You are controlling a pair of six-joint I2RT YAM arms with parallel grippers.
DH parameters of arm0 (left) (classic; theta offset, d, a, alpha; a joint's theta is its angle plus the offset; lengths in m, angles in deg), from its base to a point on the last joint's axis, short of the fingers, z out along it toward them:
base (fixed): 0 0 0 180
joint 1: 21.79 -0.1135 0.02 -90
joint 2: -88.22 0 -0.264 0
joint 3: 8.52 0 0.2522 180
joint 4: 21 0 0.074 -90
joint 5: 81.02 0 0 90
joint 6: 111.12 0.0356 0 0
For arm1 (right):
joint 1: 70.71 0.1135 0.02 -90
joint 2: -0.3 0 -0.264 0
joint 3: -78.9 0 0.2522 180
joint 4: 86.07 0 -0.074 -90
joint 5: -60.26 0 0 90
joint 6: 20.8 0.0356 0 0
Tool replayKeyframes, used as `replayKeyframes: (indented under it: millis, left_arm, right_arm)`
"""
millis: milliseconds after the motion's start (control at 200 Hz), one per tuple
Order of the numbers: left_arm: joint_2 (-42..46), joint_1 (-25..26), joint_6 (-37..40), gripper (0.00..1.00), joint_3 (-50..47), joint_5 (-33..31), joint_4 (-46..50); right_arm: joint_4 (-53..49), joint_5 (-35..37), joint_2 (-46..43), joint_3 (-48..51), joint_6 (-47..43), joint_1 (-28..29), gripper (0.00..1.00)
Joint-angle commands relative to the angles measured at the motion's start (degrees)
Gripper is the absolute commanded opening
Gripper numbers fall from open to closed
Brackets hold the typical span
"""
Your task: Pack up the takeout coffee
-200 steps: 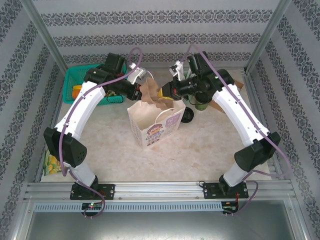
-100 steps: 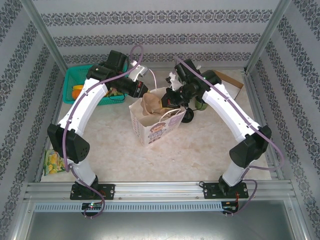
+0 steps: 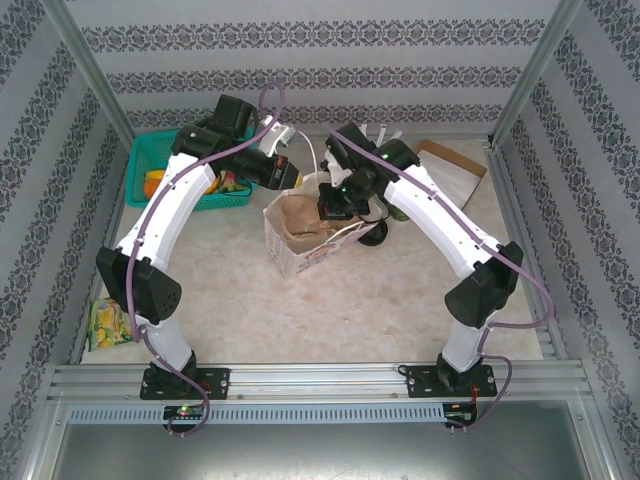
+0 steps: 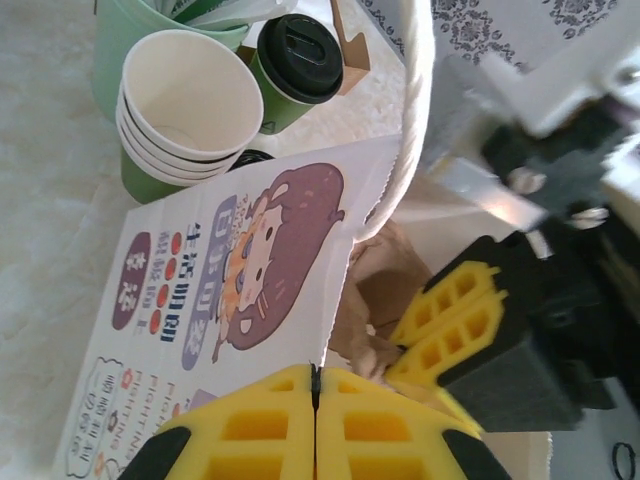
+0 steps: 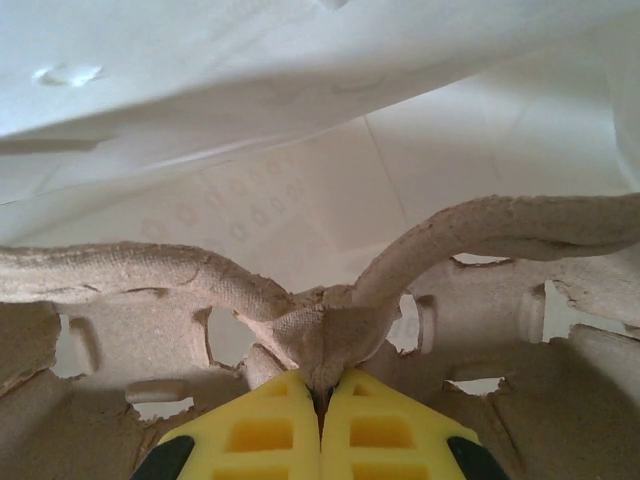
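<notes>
Beyond the bag's printed side, out on the table (image 3: 400,300), the takeout coffee (image 4: 298,62) stands with its black lid on. It is outside the bag and just beside the stack of cream paper cups (image 4: 185,100). A pale green tumbler (image 4: 125,45) stands behind that stack. No gripper is touching the coffee.

At the middle of the table the white paper bag (image 3: 312,248), printed with a cartoon girl and coloured lettering, stands upright with its mouth open upward. A brown pulp cup carrier (image 5: 330,330) sits inside the bag, and its moulded arches rise from a central stem.

The right gripper (image 5: 322,385) reaches into the bag, and its yellow fingers are pressed together on that central stem, so it has hold of the carrier.

The left gripper (image 4: 315,375) is at the bag's far rim with its yellow pads closed flat against each other. The bag's paper edge runs straight into the seam between them, so it seems to be pinching the rim, though the contact sits at the very bottom of the left wrist view and is hard to make out. The bag's white rope handle (image 4: 415,120) loops up just beside it.

From above, both arms curve inward and meet over the bag. A teal basket (image 3: 150,165) holding a few coloured items stands at the far left, behind the left arm.
</notes>
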Motion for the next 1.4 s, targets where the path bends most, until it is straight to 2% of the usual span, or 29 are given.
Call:
replayKeyframes:
  millis: [0, 270, 460, 789, 989, 1224, 1394]
  left_arm:
    - [-0.94, 0.37, -1.92, 0.02, 2.35, 3.54, 0.62]
    - [-3.00, 0.25, -5.38, 0.00, 5.28, 3.84, 0.90]
    - [-5.29, -0.35, -7.04, 0.00, 7.43, 3.80, 1.50]
    - [-5.43, -1.41, -5.97, 0.00, 8.17, 2.43, 2.16]
    - [-4.54, -1.73, -6.23, 0.00, 6.72, 2.14, -1.08]
    - [-5.86, -1.86, -6.81, 0.01, 7.42, 2.56, -0.50]
    - [-5.88, -1.87, -6.58, 0.01, 6.45, 2.98, -0.30]
  right_arm:
    - [-2.12, 5.95, 1.15, -1.91, 0.25, 1.48, 0.00]
    - [-2.04, 9.51, 1.87, -2.69, -5.46, 5.24, 0.00]
    - [-4.46, 5.37, 2.71, -2.86, -9.67, 6.91, 0.00]
    - [-7.47, 2.31, 4.40, -2.92, -8.37, 6.21, 0.00]
    - [-7.67, 1.17, 3.50, -0.96, -9.50, 6.08, 0.00]
    - [-5.61, 5.10, 2.19, -1.55, -11.38, 6.48, 0.00]
    - [-1.13, 12.13, 0.38, -2.33, -14.44, 7.85, 0.00]
